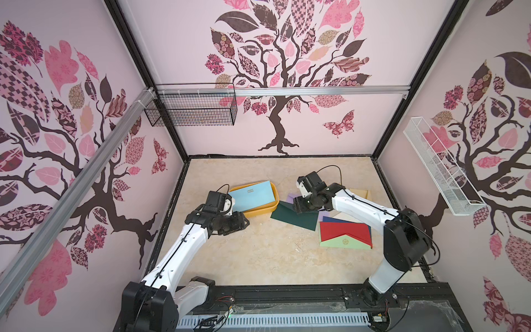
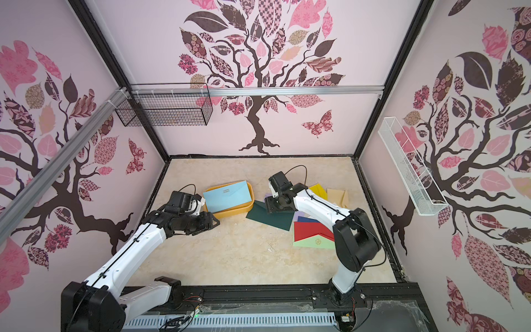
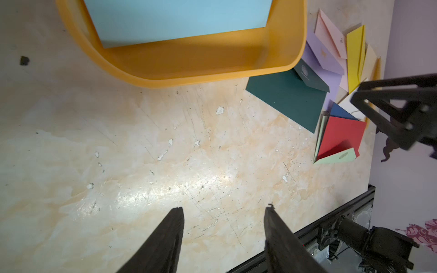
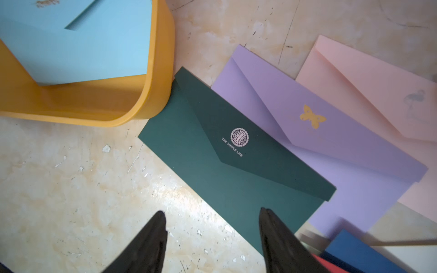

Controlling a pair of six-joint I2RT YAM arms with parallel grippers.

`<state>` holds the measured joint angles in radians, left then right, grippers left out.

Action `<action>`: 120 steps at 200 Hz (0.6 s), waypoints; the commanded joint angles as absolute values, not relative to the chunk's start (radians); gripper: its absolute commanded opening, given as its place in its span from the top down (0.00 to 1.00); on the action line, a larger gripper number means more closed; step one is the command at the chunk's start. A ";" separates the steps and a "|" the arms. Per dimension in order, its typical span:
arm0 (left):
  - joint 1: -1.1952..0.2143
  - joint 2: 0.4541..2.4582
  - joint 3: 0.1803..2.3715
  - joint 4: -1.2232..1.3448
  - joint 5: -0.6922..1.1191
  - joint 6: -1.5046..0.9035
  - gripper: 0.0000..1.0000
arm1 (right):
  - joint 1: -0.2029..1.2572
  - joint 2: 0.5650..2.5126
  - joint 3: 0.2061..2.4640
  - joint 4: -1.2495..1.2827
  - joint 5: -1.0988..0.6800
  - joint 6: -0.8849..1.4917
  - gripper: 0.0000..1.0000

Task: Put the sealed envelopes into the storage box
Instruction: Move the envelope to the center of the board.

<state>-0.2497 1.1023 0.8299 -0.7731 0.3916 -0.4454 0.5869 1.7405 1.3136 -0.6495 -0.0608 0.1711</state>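
1. Inside the storage box (image 1: pixel 260 211) lies one light blue envelope (image 1: pixel 253 197), slightly askew. It appears to be the only one delivered.
2. Just outside, the dark green envelope (image 1: pixel 290 219) lies flap-up on the table (image 1: pixel 258 258) with a corner against the box wall. It overlaps the lilac envelope (image 4: pixel 331 141), and the pink envelope (image 4: pixel 366 82) is beyond.
3. Near the right arm, the red envelope (image 1: pixel 342 231), pale green envelope (image 1: pixel 344 245), navy envelope (image 1: pixel 344 220), yellow envelope (image 2: pixel 319 190) and tan envelope (image 2: pixel 337 195) form a loose overlapped heap.
4. The left gripper (image 3: pixel 224 208) hangs over bare table beside the box, jaws partly spread and empty.
5. The right gripper (image 4: pixel 212 211) is likewise parted and holds nothing, straddling the dark green envelope's edge.
6. Judged so, the task is early, with at least eight envelopes left. The dark green one looks next.
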 commanded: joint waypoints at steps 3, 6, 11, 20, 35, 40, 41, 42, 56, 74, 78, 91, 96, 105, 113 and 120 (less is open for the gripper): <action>-0.261 1.091 0.825 -0.746 0.385 -0.469 0.41 | 0.584 1.851 1.414 -0.709 -0.039 0.161 0.39; -0.262 1.092 0.827 -0.747 0.377 -0.469 0.41 | 0.584 1.860 1.424 -0.709 -0.042 0.163 0.40; -0.261 1.096 0.830 -0.751 0.372 -0.464 0.41 | 0.584 1.879 1.436 -0.704 -0.042 0.169 0.42; -0.261 1.100 0.835 -0.759 0.370 -0.456 0.41 | 0.584 1.916 1.465 -0.704 -0.052 0.175 0.45; -0.261 1.103 0.834 -0.758 0.371 -0.454 0.41 | 0.584 1.980 1.528 -0.732 -0.029 0.197 0.49; -0.262 1.103 0.831 -0.755 0.371 -0.453 0.40 | 0.582 2.000 1.547 -0.742 -0.012 0.213 0.50; -0.262 1.103 0.830 -0.755 0.370 -0.454 0.40 | 0.582 2.005 1.552 -0.746 -0.012 0.215 0.50; -0.262 1.104 0.831 -0.754 0.371 -0.454 0.40 | 0.581 2.009 1.557 -0.749 -0.012 0.217 0.50; -0.265 1.104 0.832 -0.757 0.370 -0.454 0.39 | 0.571 2.056 1.608 -0.771 -0.026 0.225 0.51; -0.273 1.104 0.826 -0.748 0.371 -0.456 0.38 | 0.560 2.103 1.639 -0.768 -0.023 0.244 0.54; -0.275 1.106 0.827 -0.747 0.371 -0.458 0.38 | 0.558 2.113 1.644 -0.771 -0.022 0.246 0.55; -0.279 1.114 0.829 -0.751 0.371 -0.456 0.38 | 0.552 2.136 1.655 -0.776 -0.019 0.255 0.58; -0.281 1.118 0.830 -0.754 0.371 -0.453 0.38 | 0.551 2.143 1.657 -0.776 -0.019 0.255 0.60; -0.283 1.123 0.832 -0.758 0.371 -0.452 0.38 | 0.552 2.152 1.660 -0.778 -0.023 0.255 0.62; -0.282 1.128 0.832 -0.758 0.370 -0.452 0.38 | 0.551 2.158 1.660 -0.782 -0.026 0.256 0.65; -0.283 1.130 0.831 -0.758 0.369 -0.454 0.38 | 0.552 2.162 1.654 -0.786 -0.033 0.255 0.66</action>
<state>-0.2775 1.1164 0.8299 -0.7612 0.3775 -0.4534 0.5575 2.1059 1.6299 -0.7498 -0.0334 0.2390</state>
